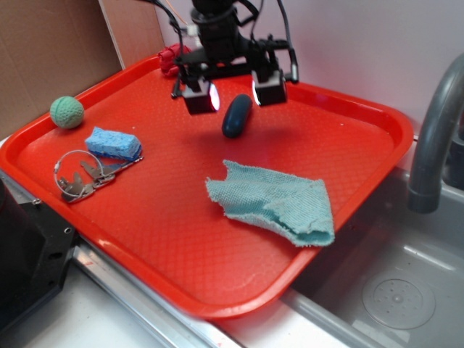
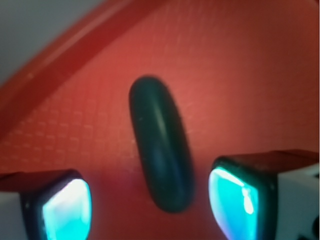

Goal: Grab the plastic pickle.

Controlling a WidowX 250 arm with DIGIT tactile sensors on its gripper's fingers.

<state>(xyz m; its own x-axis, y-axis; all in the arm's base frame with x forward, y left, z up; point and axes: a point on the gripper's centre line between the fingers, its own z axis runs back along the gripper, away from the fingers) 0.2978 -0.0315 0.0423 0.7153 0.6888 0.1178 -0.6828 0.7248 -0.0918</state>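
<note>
Gripper [image 1: 236,93] hovers wide open, empty, over the plastic pickle [image 1: 236,115] lying on the red tray [image 1: 181,239].
Likely light, stiff, slick — pinch across its narrow middle, not the rounded ends.

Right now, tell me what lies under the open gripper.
The plastic pickle lies on the red tray below the gripper, between its spread fingers and apart from both. The wrist view shows only textured tray around it; what is under the pickle itself is hidden.
</note>
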